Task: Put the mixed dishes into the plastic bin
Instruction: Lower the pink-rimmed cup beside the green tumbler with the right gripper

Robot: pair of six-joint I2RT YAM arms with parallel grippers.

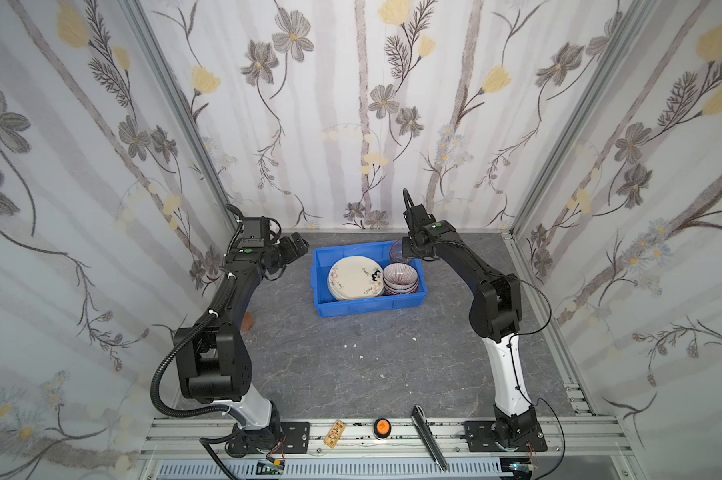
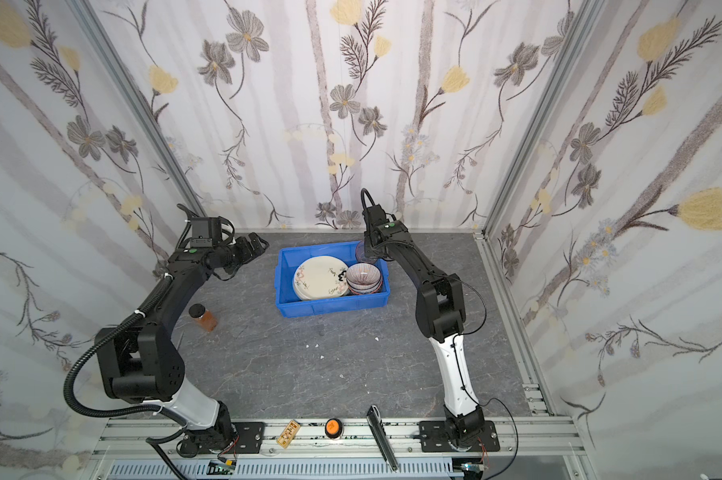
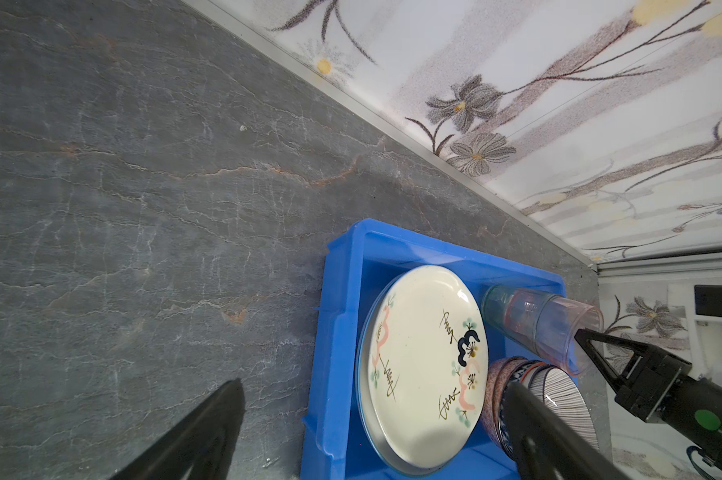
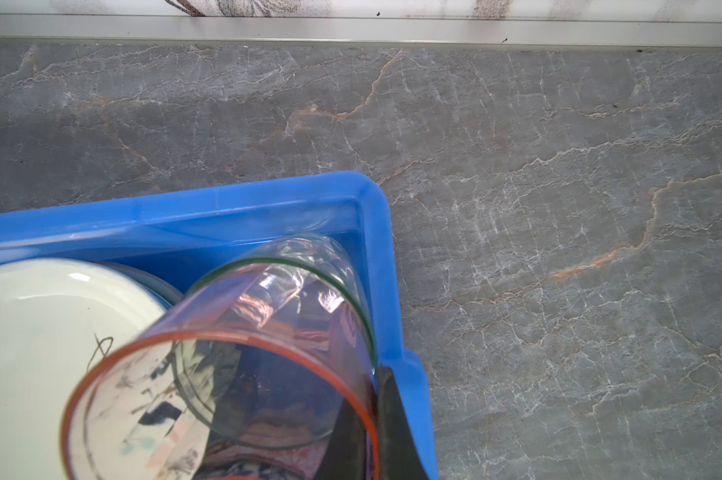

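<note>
Locate the left end effector (image 1: 299,245) at far left, held above the grey marble-patterned tabletop (image 1: 351,374), just left of the bin. Read as released: fingers (image 3: 193,436) spread wide, gripping nothing.

Note the amber glass jar with black lid (image 2: 203,318) upright on the tabletop beside the left arm, well apart from the bin.

Find the bright blue rectangular plastic bin (image 1: 367,308) at centre rear. Inside, at its left, see the round cream plate with drawings (image 1: 353,276) resting on a second plate (image 3: 379,451), only the rim of the latter showing. Just right of the plates, see a stack of small patterned bowls (image 1: 400,279), striped bowl uppermost.

In the far right corner of the bin, find the green glass tumbler (image 3: 496,305) lying tilted, with the pink glass tumbler (image 3: 554,328) nested in it, mouth raised past the bin's right rim.

Read the right end effector (image 3: 584,335) as clenched on the rim of the pink glass tumbler, one finger (image 4: 394,432) outside the wall, the other inside.
</note>
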